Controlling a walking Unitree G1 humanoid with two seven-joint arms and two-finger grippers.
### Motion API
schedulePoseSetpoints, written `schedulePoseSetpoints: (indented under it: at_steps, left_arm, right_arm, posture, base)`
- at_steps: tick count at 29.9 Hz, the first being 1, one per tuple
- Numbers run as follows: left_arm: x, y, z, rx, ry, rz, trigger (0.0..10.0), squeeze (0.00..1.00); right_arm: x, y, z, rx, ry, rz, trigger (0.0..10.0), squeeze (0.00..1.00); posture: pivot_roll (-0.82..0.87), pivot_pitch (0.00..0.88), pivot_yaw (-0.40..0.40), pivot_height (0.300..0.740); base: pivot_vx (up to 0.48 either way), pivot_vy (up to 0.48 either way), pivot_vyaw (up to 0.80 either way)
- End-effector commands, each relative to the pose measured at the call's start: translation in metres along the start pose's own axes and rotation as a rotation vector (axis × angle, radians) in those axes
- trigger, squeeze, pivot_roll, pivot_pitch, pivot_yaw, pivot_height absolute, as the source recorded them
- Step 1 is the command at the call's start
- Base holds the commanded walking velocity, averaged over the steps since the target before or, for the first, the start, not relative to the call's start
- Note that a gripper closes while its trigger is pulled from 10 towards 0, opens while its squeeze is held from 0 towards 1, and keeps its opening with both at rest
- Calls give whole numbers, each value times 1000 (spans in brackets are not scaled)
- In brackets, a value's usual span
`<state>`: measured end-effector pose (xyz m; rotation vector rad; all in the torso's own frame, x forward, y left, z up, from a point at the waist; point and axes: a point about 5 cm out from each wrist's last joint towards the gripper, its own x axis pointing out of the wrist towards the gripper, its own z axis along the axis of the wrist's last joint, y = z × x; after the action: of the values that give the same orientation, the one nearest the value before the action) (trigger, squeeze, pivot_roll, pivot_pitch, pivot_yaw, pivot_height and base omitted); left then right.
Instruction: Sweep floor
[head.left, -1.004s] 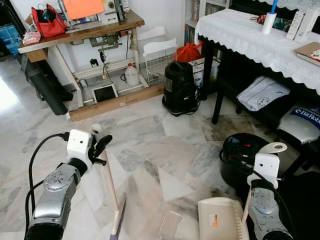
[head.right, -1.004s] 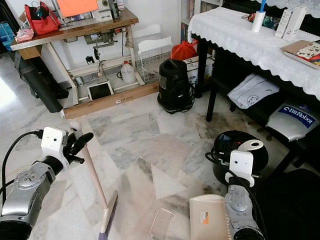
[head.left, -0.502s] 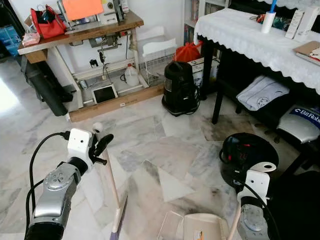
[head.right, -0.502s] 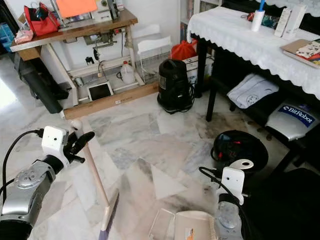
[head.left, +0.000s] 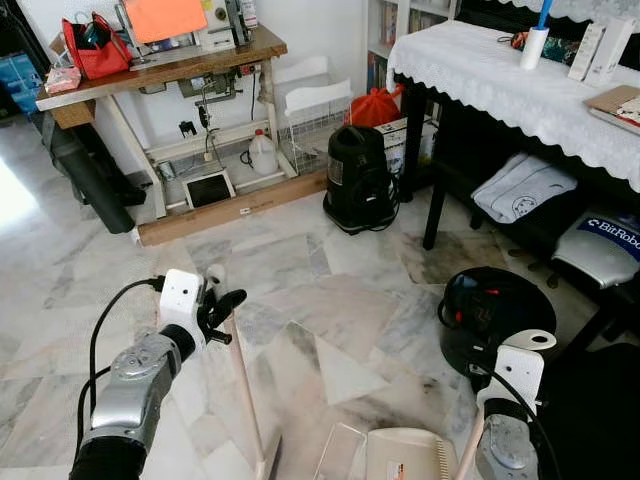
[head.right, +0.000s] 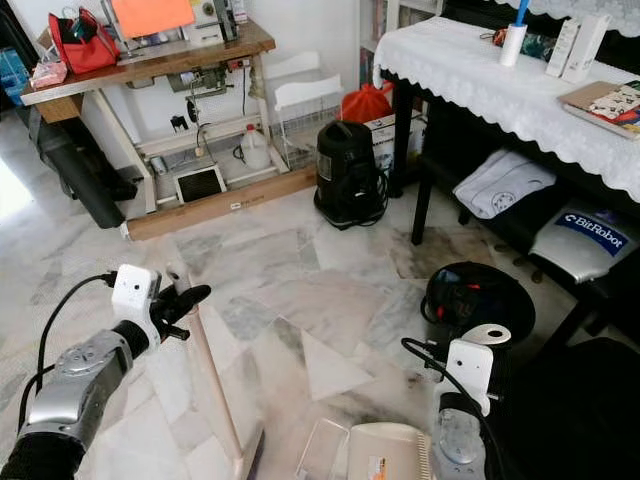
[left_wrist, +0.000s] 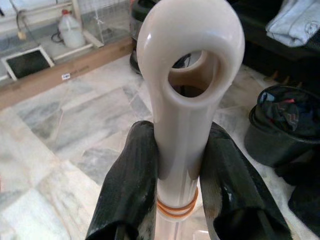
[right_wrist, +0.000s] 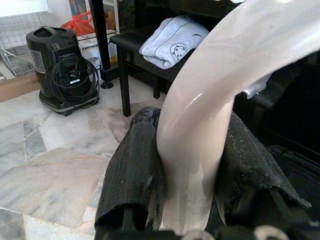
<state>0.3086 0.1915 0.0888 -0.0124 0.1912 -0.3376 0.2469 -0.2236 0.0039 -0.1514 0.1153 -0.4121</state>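
Observation:
My left gripper is shut on the top of a cream broom handle, just under its loop end; both black fingers press its sides. The handle slants down to the broom head at the bottom edge of the head view. My right gripper is shut on the curved cream dustpan handle. The cream dustpan lies on the marble floor low in the picture, with a separate clear, flat thing on the floor to its left. Broom head and dustpan are a short way apart.
A black vacuum cleaner stands ahead beside a black table with a white lace cloth. A round black bin sits to the right. A wooden sewing table and a plank lie at the back left. Marble floor opens between them.
My left gripper has moved right and nearer to me with the broom, and the broom head has slid right. The right arm drew the dustpan back earlier and has since held still.

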Motion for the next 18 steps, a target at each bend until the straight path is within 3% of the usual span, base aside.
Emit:
schedulePoseSetpoints:
  at_steps: [1,4,11,16,18]
  left_arm:
    - [5,1,3,-50,-37,36,10000,0]
    - [8,3,3,-158,-73,82,10000,0]
    - [15,-8,-12,-192,-24,48,10000,0]
    - [21,-13,-12,-321,-12,-11,10000,0]
    - [24,-11,-2,-413,-40,-24,10000,0]
  right_arm:
    - [-11,0,-17,-7,99,1,10000,0]
    - [-10,-3,-15,-12,81,1,10000,0]
    - [-8,-13,-13,-23,59,-12,10000,0]
    - [-5,-17,-11,-28,55,-20,10000,0]
    - [-4,-17,-10,-24,53,-21,10000,0]
  posture:
    - [35,0,108,740]
    - [11,0,105,740]
    - [-20,0,91,740]
    - [-35,0,92,740]
    - [-30,0,93,740]
  base:
    - [0,0,0]
    - [0,0,0]
    - [0,0,0]
    - [0,0,0]
    - [0,0,0]
